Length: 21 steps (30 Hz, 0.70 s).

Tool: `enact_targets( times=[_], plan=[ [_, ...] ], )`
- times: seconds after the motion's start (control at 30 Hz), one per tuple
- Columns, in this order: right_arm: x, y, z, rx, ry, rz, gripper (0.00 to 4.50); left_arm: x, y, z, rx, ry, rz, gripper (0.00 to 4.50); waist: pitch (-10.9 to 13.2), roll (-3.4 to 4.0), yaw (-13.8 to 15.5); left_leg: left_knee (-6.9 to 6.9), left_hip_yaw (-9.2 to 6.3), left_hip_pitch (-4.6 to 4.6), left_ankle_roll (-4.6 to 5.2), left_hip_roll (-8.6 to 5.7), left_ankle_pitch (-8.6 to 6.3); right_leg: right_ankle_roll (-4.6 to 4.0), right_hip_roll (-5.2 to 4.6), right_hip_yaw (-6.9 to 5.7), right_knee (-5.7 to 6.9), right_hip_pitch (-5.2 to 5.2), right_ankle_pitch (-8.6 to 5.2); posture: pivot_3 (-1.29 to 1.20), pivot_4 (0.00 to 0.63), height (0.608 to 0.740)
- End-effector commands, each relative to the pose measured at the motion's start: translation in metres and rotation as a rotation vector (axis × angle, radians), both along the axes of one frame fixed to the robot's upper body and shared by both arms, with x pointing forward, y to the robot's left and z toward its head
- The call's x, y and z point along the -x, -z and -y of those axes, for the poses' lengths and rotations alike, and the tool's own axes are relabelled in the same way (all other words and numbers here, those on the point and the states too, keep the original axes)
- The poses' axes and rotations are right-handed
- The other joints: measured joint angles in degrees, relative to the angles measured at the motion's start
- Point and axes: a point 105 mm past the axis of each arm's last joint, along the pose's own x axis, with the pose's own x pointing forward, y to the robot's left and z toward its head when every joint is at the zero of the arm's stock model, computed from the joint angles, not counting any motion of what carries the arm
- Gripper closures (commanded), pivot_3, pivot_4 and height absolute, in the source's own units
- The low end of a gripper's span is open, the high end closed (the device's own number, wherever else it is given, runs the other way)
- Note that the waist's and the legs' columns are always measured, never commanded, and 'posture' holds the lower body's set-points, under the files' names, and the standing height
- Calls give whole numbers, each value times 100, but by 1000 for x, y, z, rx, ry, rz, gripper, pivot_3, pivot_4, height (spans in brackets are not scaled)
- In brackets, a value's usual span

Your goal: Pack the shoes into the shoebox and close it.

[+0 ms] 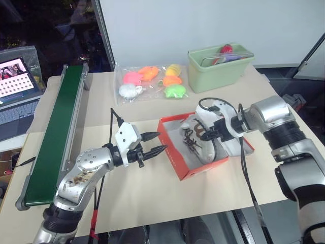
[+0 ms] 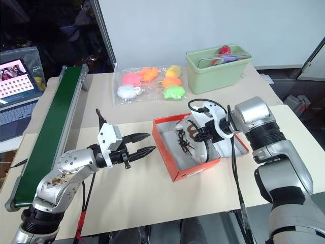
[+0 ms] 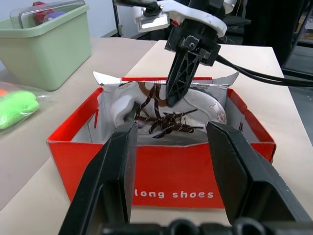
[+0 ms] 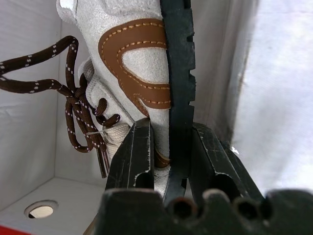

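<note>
Inside the shoebox [image 1: 189, 172], the right gripper [image 4: 168, 147] pinches a shoe [image 4: 132, 73] by its sole edge. Nearby, the left gripper [image 1: 158, 143] hovers spread and empty just beside the box.

Silver metallic arm segments, white wrist housings, black ribbed joints, black cables, left pincer [image 1: 158, 143] black tapered fingers [image 1: 151, 135]

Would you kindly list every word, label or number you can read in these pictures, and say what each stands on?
"long shoes": white letters on the shoebox outer wall, in the left wrist view; the first word may be cut off.
Laptop screen: rows of small marks, too small to read.
Nothing else legible.
</note>
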Motion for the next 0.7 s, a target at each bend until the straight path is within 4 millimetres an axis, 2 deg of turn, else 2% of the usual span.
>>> enact_targets(
  times=[0.03, 0.17, 0.27, 0.37, 0.47, 0.53, 0.57, 0.67, 0.7],
  plan=[
    [-8, -25, -14, -53, -21, 70, 2089, 3, -12, 2, 18, 0, 57, 2116, 0, 0, 1, 1, 0, 1, 0, 0, 0, 0, 0, 0, 0, 0, 0, 0, 150, 740],
    [-9, -40, -27, -81, -46, 106, 773, 2, -13, 2, 27, -12, 63, 2116, 0, 0, -22, 1, -1, 5, 0, 3, 0, 0, 2, 3, 5, -1, 0, 0, 150, 740],
    [-9, -57, -37, -94, -63, 151, 773, -3, -15, -3, 30, -48, 74, 2116, 0, 0, -1, 1, -4, 3, 0, 0, 0, 0, 1, 2, 4, -1, 0, 0, 150, 740],
    [-9, -83, -46, -129, -76, 229, 773, -21, -22, -17, 82, -177, 87, 2116, 0, 1, 11, 1, -9, 0, -1, -2, 0, 0, -1, 1, 5, -2, 0, 0, 150, 740],
    [-10, -108, -50, -92, -127, 426, 773, -51, -33, -48, 135, -415, 128, 2116, 0, 0, 31, 1, -22, -2, -2, -3, 1, 0, -2, 1, 7, -8, 0, 0, 150, 740],
    [-7, -121, -57, -130, -137, 512, 773, -65, -41, -72, 191, -567, 137, 2116, -1, 1, 34, 1, -21, 1, -3, -3, 0, 0, -1, -2, 7, -6, 0, 0, 150, 740],
    [-2, -133, -65, -171, -170, 613, 773, -73, -44, -91, 195, -686, 160, 2116, -1, 0, 31, 1, -21, 0, -3, -2, 0, 0, -1, -2, 6, -7, 0, 0, 150, 740],
    [23, -149, -88, -203, -298, 933, 773, -80, -47, -141, 211, -961, 176, 2116, -4, -3, 7, 2, -24, -1, -5, 0, -1, 1, 0, -1, 19, -8, 1, 0, 150, 740],
    [32, -142, -94, -182, -333, 1018, 773, -78, -46, -155, 209, -1031, 178, 2116, -4, -3, 2, 2, -30, -3, -7, 3, -2, 2, 1, -4, 28, -10, 1, 0, 150, 740]
  ],
)
